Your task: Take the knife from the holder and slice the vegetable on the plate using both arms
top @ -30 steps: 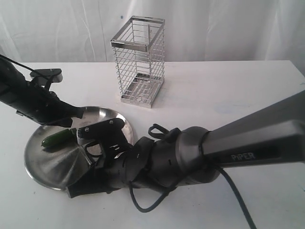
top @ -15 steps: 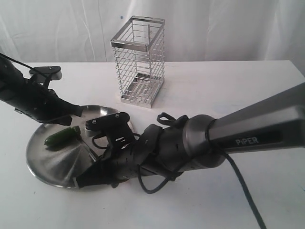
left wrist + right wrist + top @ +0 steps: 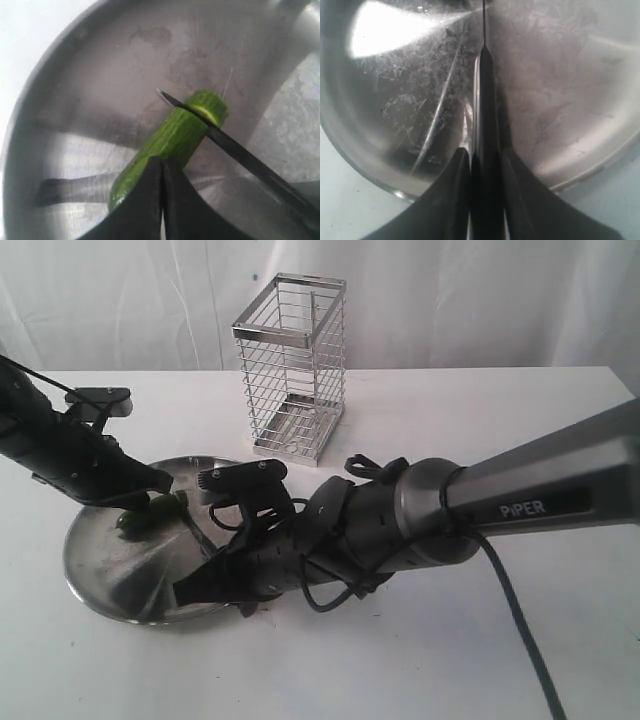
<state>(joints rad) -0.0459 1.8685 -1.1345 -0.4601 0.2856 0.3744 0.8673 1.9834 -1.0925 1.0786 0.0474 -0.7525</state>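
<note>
The steel plate (image 3: 110, 585) lies at the front left, with the green vegetable (image 3: 172, 140) on it. My left gripper (image 3: 161, 161) is shut, its closed tips resting on top of the vegetable, near its middle. The right gripper (image 3: 485, 156) is shut on the black knife's handle (image 3: 484, 115). The dark blade (image 3: 245, 157) crosses the vegetable near its pale cut end and is sunk into it. From outside, only bits of the vegetable (image 3: 163, 505) show under the left gripper (image 3: 160, 485). The right gripper (image 3: 195, 588) reaches low over the plate; the knife is hard to make out there.
The wire holder (image 3: 292, 370) stands empty at the back middle, apart from both arms. The right arm (image 3: 420, 525), with its cable, stretches across the front of the white table (image 3: 480, 420) from the right edge. A white curtain hangs behind.
The right arm moved toward the back and a little right, with the blade already at the vegetable before. The vegetable shifted right under the left gripper, which stayed at the same height. The plate slid slightly right.
</note>
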